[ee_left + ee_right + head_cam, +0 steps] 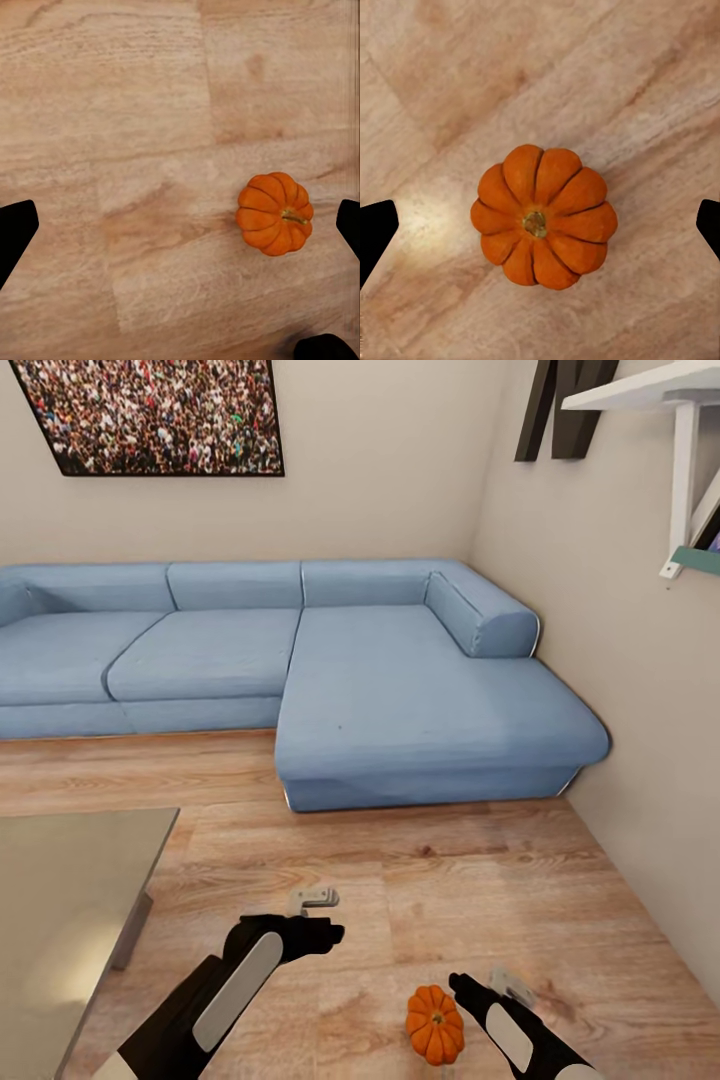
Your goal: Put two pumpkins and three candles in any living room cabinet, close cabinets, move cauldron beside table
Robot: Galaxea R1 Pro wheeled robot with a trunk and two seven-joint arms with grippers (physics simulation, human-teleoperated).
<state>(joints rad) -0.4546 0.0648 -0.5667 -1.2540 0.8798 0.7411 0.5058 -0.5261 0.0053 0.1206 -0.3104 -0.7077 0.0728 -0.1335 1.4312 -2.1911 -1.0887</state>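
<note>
Pumpkin (544,217) on floor, under right gripper (540,225) | jaws spread, empty | left gripper (180,232) spread too | drop straight, straddle ribs, then close.

A small ribbed orange pumpkin (544,217) sits on the wooden floor (450,82) near the middle of the frame, seen from straight above, its short tan stem facing the camera. The right gripper (540,229) is spread wide, one dark fingertip (375,229) at each side edge, both apart from the pumpkin.
</note>
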